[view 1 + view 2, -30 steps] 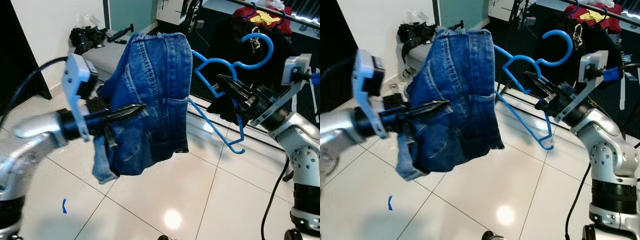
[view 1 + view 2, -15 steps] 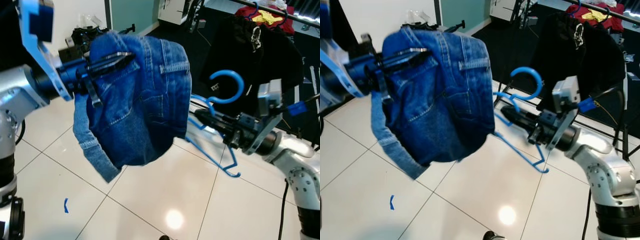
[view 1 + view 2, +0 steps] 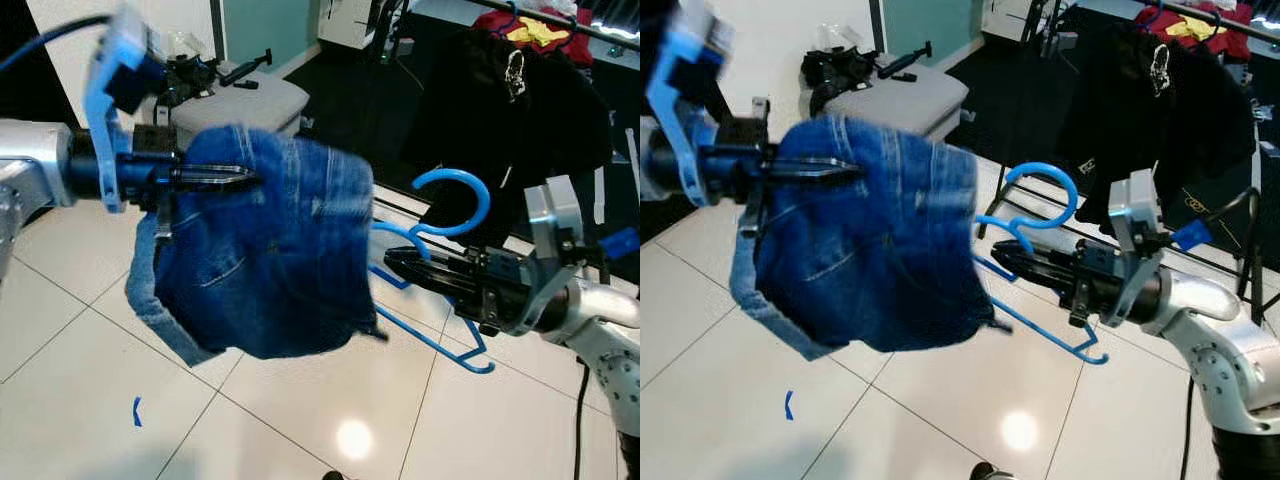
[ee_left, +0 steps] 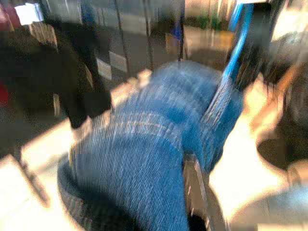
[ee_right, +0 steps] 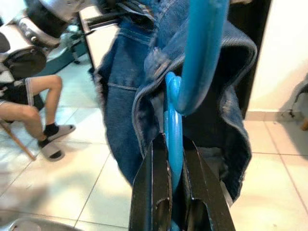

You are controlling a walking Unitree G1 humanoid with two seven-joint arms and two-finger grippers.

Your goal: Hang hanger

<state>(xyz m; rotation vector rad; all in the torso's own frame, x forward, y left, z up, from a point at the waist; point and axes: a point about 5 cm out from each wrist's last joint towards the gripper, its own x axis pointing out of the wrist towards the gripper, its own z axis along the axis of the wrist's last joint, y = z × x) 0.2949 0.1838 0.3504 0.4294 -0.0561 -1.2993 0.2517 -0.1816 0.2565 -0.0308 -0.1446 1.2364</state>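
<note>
A blue plastic hanger (image 3: 452, 196) sits level in front of me, hook upward, with my right gripper (image 3: 396, 265) shut on its neck. In the right wrist view the hanger's stem (image 5: 173, 139) is pinched between the two black fingers (image 5: 155, 192). Blue denim shorts (image 3: 265, 270) hang bunched over the hanger's left end. My left gripper (image 3: 232, 180) reaches in from the left at the shorts' top edge, its fingers together on the cloth. The left wrist view is blurred and shows denim (image 4: 134, 159) and a blue hanger bar (image 4: 231, 72).
A clothes rack (image 3: 520, 90) with dark garments stands at the back right. A grey bench (image 3: 235, 95) with black gear is at the back left. Blue tape (image 3: 137, 411) marks the white tiles. A seated person's legs (image 5: 29, 106) appear in the right wrist view.
The left gripper has risen and shifted slightly with the shorts, which now bunch lower. The right gripper dropped and levelled the hanger as it moved across.
</note>
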